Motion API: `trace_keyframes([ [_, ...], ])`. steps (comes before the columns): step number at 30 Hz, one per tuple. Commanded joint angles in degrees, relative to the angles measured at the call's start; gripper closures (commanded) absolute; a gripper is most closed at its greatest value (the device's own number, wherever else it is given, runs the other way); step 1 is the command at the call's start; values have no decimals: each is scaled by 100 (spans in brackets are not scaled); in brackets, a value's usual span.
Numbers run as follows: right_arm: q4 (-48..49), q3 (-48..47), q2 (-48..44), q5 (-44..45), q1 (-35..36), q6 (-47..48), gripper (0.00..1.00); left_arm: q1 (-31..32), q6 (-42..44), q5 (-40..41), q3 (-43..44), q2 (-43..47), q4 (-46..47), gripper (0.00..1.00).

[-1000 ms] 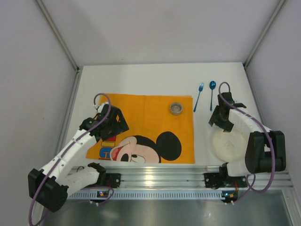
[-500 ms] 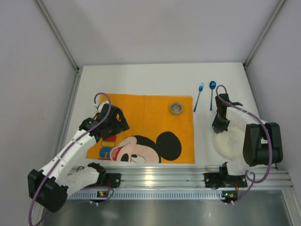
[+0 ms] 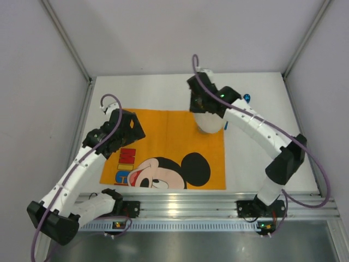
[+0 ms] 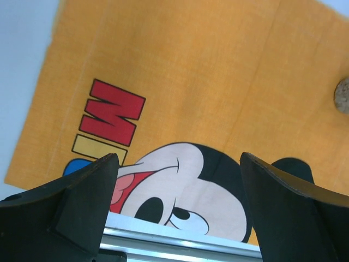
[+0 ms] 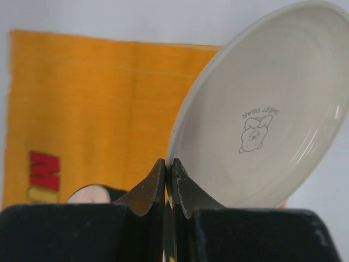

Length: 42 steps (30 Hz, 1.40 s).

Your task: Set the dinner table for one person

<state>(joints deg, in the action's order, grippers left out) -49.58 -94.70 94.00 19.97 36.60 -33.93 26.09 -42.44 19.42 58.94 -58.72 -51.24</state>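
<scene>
White table (image 3: 152,90), under both arms, bearing orange Mickey placemat (image 3: 163,136); over placemat's far right corner, cream plate (image 5: 262,120), rim pinched in right tool (image 5: 168,169); left tool (image 4: 177,158) wide, empty, above placemat's left side; blue spoon (image 3: 246,98) mostly hidden behind right arm (image 3: 256,128).

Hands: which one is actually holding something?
The right hand, shut on the rim of the white plate, which hangs tilted over the orange placemat. The left hand is wide open and empty.

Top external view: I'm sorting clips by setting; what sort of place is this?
Probably a robot test cell, not a home: a white tabletop walled by blank panels, arms bolted to an aluminium rail, one orange placemat.
</scene>
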Motion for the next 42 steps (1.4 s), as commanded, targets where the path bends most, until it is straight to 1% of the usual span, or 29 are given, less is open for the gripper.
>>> trace_keyframes([
  [1,-518,-1101,1020,-246,1450,-202,100,-86,279,614,522,18,-412,2],
  [2,-422,-1347,1250,-422,1664,-62,100,-112,280,668,635,44,-535,2],
  [3,-308,-1759,1488,-824,1832,17,100,-121,280,729,680,71,-597,2],
  [4,-272,-1998,1977,-993,2077,44,100,-130,219,808,707,158,-684,2],
  [5,-263,-2487,2217,-1169,2175,106,100,-139,192,896,733,202,-781,2],
  [7,-306,-2912,2840,-1425,2351,132,100,-148,61,984,733,386,-931,2],
  [8,-306,-3210,3009,-1495,2378,150,100,-148,25,1020,707,466,-975,2],
  [10,-263,-3414,3439,-1776,2404,133,100,-148,-80,1046,663,676,-1133,2],
  [15,159,-3520,3889,-2356,2422,141,100,-148,-186,1081,566,985,-1344,2],
  [16,177,-3529,3959,-2348,2413,124,98,-148,-195,1090,566,1011,-1405,2],
  [17,194,-3512,3977,-2357,2413,115,90,-148,-204,1108,575,1029,-1432,2],
  [18,203,-3495,3986,-2418,2413,124,77,-148,-212,1125,584,1038,-1458,2],
  [19,256,-3477,3943,-2471,2405,132,49,-148,-221,1143,584,1047,-1485,2],
  [20,282,-3407,3899,-2497,2405,167,37,-148,-230,1152,584,1047,-1502,2],
  [21,326,-3363,3742,-2515,2396,203,11,-148,-239,1178,584,1073,-1503,2],
  [22,344,-3319,3636,-2506,2370,238,8,-148,-239,1204,584,1056,-1494,2],
  [26,423,-3073,2924,-2305,2168,413,3,-148,-248,1275,636,1056,-1485,2],
  [27,397,-3038,2601,-2226,2019,457,2,-148,-230,1292,645,1012,-1485,1],
  [29,388,-2767,2256,-2042,1782,554,2,-148,-230,1301,698,977,-1459,2],
  [30,388,-2634,1924,-2023,1441,572,2,-148,-221,1301,724,942,-1459,2],
  [32,388,-2213,1650,-2023,1018,598,2,-148,-213,1284,733,924,-1371,2],
  [33,388,-2098,1509,-2023,529,624,2,-148,-186,1249,716,906,-1319,1],
  [35,370,-1921,1508,-2145,25,721,2,-148,-116,1065,672,880,-1161,2],
  [36,336,-1921,1612,-2146,-412,774,3,-148,-38,959,602,862,-934,1],
  [37,283,-1991,1709,-2111,-608,870,4,-148,-11,880,567,810,-818,1],
  [38,195,-2070,1823,-2059,-958,914,6,-148,24,705,531,757,-730,1],
  [40,46,-2428,2314,-2023,-1277,993,10,-148,42,537,443,634,-449,2],
  [41,-59,-2614,2525,-1858,-1417,1003,11,-148,51,450,434,477,-378,2],
  [42,-252,-2798,2945,-1873,-1671,994,14,-148,51,327,426,406,-317,3],
])
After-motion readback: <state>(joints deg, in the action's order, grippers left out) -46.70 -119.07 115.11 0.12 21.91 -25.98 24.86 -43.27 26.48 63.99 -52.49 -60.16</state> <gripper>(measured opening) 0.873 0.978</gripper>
